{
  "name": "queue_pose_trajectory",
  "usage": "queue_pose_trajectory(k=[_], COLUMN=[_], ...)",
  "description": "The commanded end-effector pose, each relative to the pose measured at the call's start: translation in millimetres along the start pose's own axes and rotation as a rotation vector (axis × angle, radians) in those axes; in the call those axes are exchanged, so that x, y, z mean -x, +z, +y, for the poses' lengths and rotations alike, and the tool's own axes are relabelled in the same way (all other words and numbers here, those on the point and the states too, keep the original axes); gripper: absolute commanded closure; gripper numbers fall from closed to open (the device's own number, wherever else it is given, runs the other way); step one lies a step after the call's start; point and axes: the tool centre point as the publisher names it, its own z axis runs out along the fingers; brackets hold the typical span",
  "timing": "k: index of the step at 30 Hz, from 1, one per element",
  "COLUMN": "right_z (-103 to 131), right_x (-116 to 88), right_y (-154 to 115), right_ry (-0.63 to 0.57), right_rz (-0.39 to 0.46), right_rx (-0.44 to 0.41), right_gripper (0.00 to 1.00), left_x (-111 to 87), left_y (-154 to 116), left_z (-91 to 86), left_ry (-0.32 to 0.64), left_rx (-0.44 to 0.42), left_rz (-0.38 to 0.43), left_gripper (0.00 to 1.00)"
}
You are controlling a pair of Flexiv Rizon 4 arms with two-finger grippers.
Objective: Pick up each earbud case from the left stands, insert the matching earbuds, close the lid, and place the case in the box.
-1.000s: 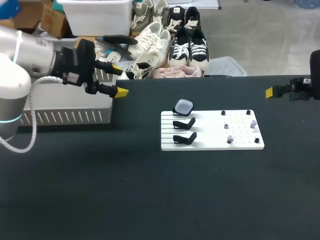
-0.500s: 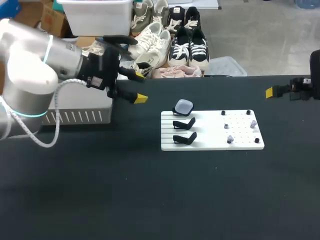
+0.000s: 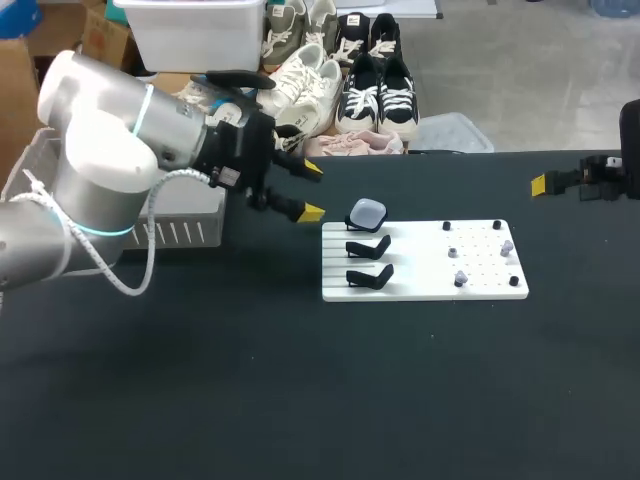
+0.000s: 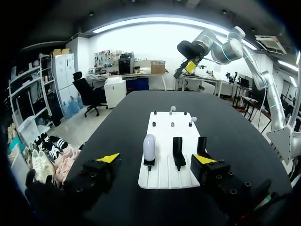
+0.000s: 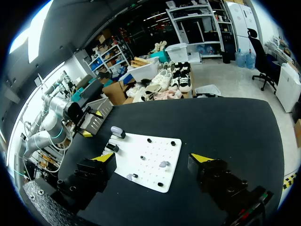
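A pale lilac earbud case (image 3: 367,212) sits on the farthest of three black stands at the left end of a white board (image 3: 425,290). The two nearer stands (image 3: 370,246) are empty. Small earbuds (image 3: 460,277) rest on the pegged right half. My left gripper (image 3: 313,191) hangs open just left of the case, not touching it. In the left wrist view the case (image 4: 149,147) stands ahead of the open gripper (image 4: 155,159). My right gripper (image 3: 540,184) is open at the table's far right; its wrist view shows the board (image 5: 155,150) ahead of the gripper (image 5: 152,158).
A light grey box with slotted sides (image 3: 170,232) stands at the table's left, partly behind my left arm. Black pegs (image 3: 447,226) stick up among the earbuds. The black tabletop in front of the board is bare.
My left arm has swung right from over the box to just beside the board's case stand, with its gripper still open. The right arm has not moved.
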Motion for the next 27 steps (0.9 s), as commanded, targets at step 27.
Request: queue_pose_trajectory(k=[27], right_z=[0], right_x=[0], right_y=[0], right_ry=[0.0], right_rz=[0.0], right_rx=[0.0], right_gripper=[0.0], left_x=[-13.5], left_y=[67], left_z=[12.6], left_ry=[-0.049], left_rx=[-0.021], left_rz=[-0.015], left_gripper=[0.27])
